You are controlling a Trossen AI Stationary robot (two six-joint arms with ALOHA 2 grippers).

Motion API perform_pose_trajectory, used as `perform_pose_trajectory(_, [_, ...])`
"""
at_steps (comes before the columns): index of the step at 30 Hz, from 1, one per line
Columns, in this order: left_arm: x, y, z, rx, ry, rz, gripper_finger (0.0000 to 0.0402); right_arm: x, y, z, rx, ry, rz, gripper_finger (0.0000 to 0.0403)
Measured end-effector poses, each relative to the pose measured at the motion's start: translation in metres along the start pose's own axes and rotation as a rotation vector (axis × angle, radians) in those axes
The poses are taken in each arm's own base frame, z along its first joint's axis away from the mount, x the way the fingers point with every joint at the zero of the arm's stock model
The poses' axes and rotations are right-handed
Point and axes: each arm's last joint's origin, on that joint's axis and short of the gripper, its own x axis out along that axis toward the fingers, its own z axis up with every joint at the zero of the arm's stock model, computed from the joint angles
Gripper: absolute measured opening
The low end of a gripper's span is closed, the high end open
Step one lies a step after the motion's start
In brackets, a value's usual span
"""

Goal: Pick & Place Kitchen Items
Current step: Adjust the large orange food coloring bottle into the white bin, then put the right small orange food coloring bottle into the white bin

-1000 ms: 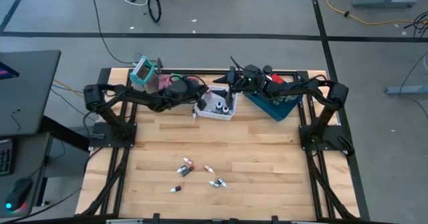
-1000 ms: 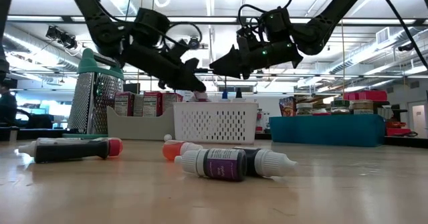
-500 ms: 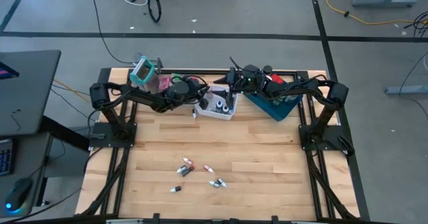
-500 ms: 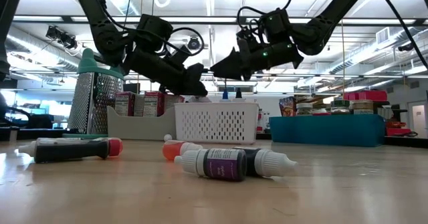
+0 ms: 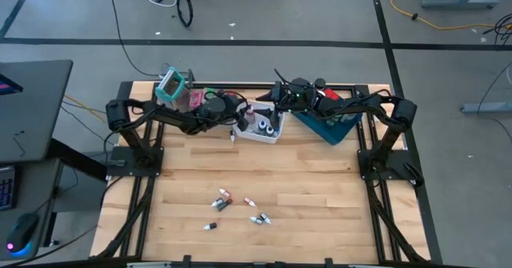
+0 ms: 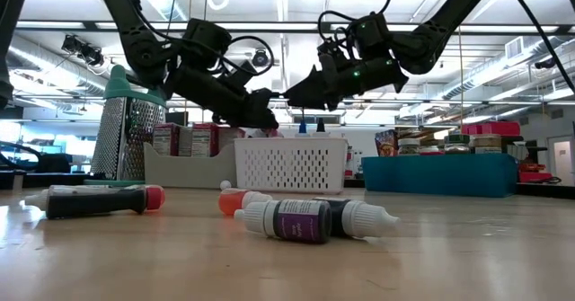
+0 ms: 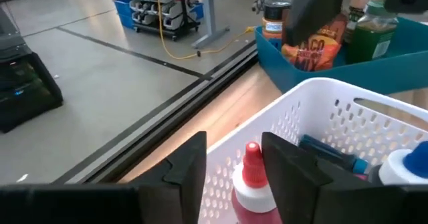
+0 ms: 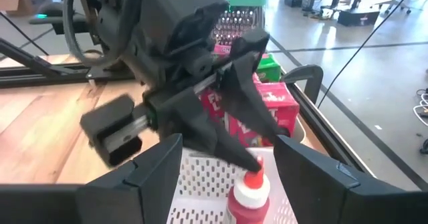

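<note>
Looking down over the wooden table (image 5: 264, 180), we see both arms meeting at the far edge above the white basket (image 5: 260, 128), with the blue bin (image 5: 332, 124) on its right and a clear bin of cartons (image 6: 184, 162) on its left. We judge the sorting partly done: jars and packets already stand in the blue bin, cartons in the clear one, and a few bottles in the basket, while a scatter of small bottles (image 5: 236, 208) lies well apart near the front of the table, not yet collected. Our left gripper (image 7: 231, 160) hovers just over the basket with its fingers parted on either side of a red-capped bottle (image 7: 253, 184) standing inside; we cannot tell whether they touch it, and we judge it is being let go. Our right gripper (image 8: 231, 167) waits beside it, fingers spread wide and holding nothing.
</note>
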Motion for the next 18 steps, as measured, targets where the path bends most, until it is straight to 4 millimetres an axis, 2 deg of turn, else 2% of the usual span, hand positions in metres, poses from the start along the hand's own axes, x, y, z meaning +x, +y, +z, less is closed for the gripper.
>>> perform_pose_trajectory(3, [-0.007,0.0,0.01,-0.023,-0.032,-0.003,0.0159,0.0,0.0,-0.001,0.004,0.011,0.001,0.0247])
perform_pose_trajectory(8, [-0.03,0.001,0.043,-0.06,-0.108,-0.022,0.0162,0.0,0.0,-0.002,0.006,0.023,0.001,0.0247])
perform_pose_trajectory(12, [-0.057,0.003,0.067,-0.001,-0.136,-0.049,0.0159,0.0,0.0,-0.002,0.005,0.024,0.002,0.0247])
perform_pose_trajectory(18, [-0.1,0.007,0.087,0.055,-0.116,-0.088,0.0151,0.0,0.0,-0.002,-0.002,0.023,-0.004,0.0247])
